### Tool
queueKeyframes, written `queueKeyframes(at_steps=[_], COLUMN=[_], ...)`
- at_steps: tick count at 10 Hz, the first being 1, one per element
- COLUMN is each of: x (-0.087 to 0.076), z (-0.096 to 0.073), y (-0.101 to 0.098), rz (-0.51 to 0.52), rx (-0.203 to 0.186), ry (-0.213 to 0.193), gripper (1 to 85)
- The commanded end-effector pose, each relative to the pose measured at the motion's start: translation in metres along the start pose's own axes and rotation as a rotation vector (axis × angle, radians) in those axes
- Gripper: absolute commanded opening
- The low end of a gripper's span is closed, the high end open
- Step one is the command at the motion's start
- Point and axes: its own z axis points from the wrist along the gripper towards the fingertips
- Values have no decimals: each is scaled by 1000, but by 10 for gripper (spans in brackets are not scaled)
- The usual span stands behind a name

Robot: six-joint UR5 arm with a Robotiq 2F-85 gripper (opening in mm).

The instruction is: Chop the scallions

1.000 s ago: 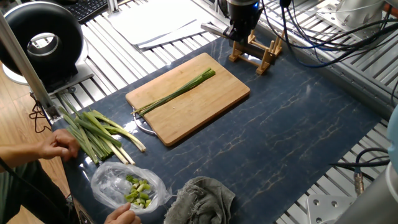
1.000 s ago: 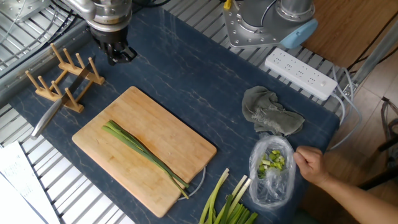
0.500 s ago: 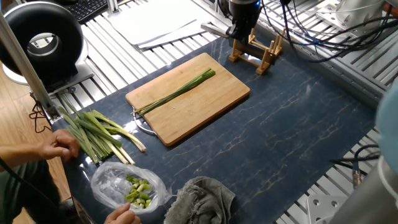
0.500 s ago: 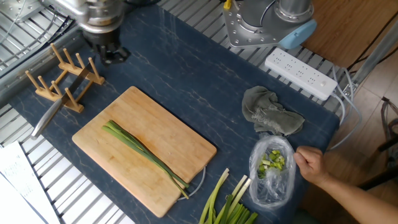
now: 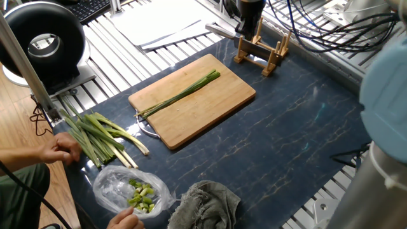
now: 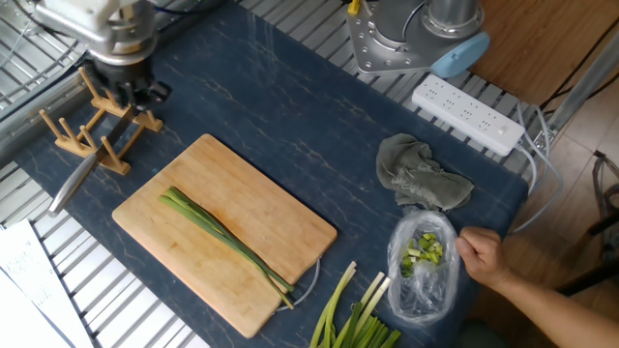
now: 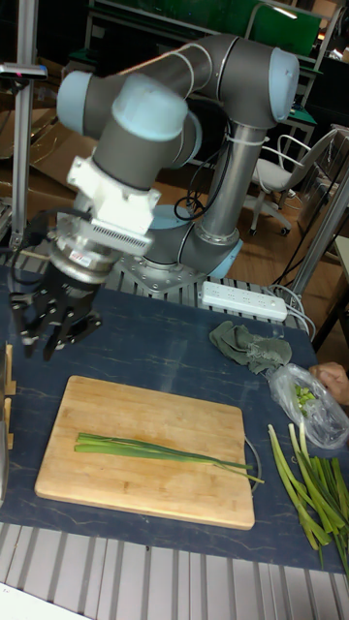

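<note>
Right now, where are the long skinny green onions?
The scallions lie whole along the middle of the wooden cutting board, apart from the claw hovering over the wooden rack.

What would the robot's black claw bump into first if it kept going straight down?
Probably the small wooden rack holding a knife. The black three-finger gripper points down right above it, though its height above the rack is hard to judge.
</note>
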Motion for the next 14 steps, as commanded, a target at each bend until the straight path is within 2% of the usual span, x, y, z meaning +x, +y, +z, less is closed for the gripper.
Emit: queueKeyframes(at_steps=[1,2,4,6,7,9,14], x=[3,4,2,1,0,-3,-10], z=[22,26,36,47,51,58,75], y=[-25,-27,-29,-28,-24,-23,-26], rz=[-61,-71,-78,-67,-54,-47,-57], rx=[59,71,91,84,68,69,82], ry=[10,22,20,4,-1,-6,-46], gripper=[433,433,437,440,440,440,437])
